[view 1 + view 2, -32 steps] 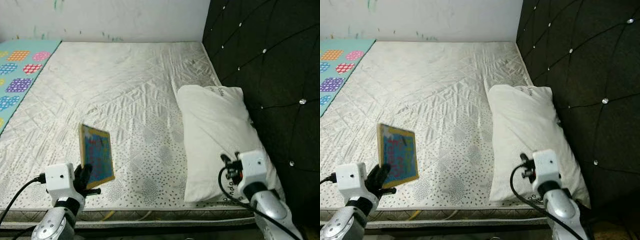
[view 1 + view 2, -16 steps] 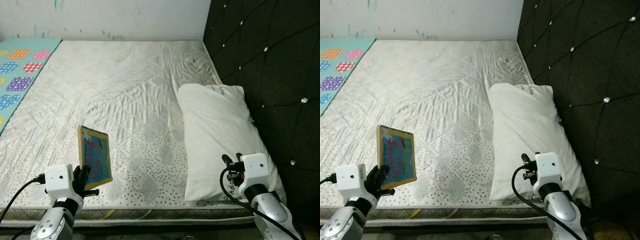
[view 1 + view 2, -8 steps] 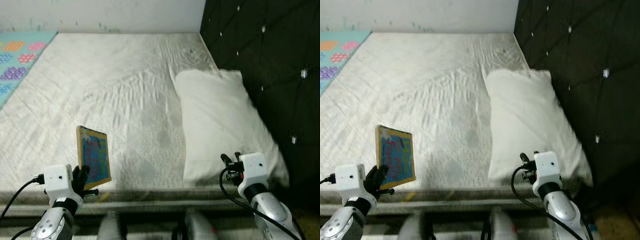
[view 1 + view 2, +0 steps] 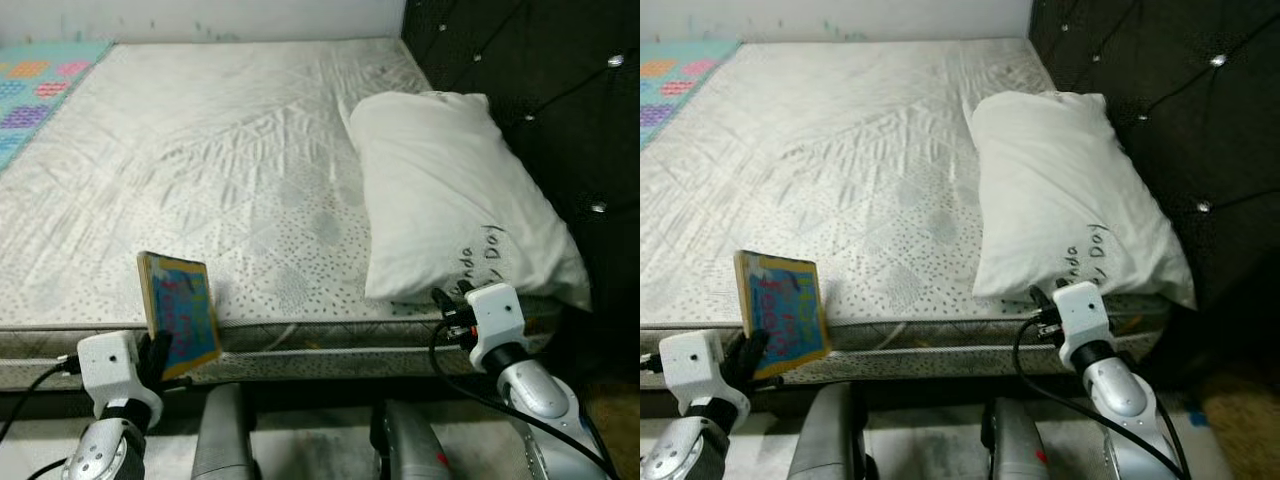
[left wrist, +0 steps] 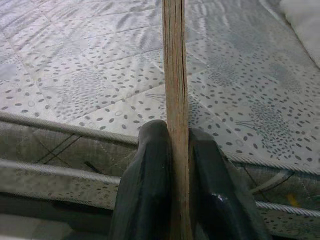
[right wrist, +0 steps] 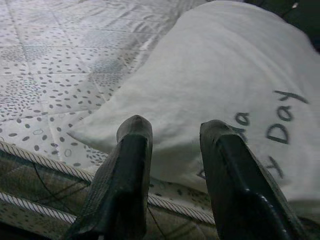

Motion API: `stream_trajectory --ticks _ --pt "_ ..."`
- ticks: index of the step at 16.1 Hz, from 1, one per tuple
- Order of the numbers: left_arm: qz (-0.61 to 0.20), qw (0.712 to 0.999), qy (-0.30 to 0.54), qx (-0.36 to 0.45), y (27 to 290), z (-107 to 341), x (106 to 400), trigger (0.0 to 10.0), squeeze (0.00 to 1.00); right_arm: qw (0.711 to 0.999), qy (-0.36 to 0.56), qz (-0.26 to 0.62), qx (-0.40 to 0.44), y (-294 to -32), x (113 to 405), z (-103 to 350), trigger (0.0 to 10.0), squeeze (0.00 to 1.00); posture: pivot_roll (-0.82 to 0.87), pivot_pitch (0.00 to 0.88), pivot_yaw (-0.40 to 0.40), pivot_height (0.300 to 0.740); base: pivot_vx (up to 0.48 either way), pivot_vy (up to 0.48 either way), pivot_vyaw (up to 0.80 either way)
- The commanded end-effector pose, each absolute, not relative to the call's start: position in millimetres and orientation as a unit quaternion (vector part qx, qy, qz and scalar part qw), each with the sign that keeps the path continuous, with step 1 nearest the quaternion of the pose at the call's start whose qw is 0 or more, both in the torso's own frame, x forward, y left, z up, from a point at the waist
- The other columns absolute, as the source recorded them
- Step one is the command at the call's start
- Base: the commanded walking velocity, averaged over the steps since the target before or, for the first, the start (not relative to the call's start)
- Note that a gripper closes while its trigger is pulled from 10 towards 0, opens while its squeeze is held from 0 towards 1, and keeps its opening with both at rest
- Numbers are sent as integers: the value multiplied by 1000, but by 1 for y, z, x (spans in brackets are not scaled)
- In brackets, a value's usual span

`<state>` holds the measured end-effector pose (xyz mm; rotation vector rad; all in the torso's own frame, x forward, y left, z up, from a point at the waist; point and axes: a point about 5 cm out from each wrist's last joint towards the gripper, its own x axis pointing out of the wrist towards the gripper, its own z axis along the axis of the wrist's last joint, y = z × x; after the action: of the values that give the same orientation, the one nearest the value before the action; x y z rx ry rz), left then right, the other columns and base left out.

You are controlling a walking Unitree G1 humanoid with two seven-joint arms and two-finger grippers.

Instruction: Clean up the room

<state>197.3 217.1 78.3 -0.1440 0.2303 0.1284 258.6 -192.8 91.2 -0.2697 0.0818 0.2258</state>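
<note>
Left pincer is clenched on the lower edge of a thin, colourful children's board book, holding it upright just off the near edge of the white quilted bed mattress. Right pincer hangs released (fingers apart) before the white pillow with dark lettering, which lies beside the black tufted headboard.

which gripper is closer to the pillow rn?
Right. The right gripper hovers open just off the pillow at its near edge; the left gripper, holding the book, is across the bed.
</note>
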Motion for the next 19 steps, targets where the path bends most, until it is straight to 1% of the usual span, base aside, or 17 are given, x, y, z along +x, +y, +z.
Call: stream_trajectory --ticks 1,2,3,10,19 --pt "75 991 99 -58 222 85 199 10000 0 982 33 119 -140 -193 260 94 10000 0 -136 126 -11 579 0 0 0" --pt "77 991 99 -56 222 85 199 10000 0 982 33 122 -139 -191 259 93 10000 0 -136 126 -11 564 0 0 0" --pt "78 991 98 -54 223 85 199 10000 0 982 31 126 -137 -190 259 93 10000 0 -135 126 -11 560 0 0 0" --pt "81 993 73 -48 221 92 201 10000 0 981 27 135 -133 -187 261 95 10000 0 -132 123 -22 560 0 0 0" --pt "77 994 57 -56 218 96 205 10000 0 982 23 130 -135 -189 263 97 10000 0 -137 125 -27 560 311 0 0"
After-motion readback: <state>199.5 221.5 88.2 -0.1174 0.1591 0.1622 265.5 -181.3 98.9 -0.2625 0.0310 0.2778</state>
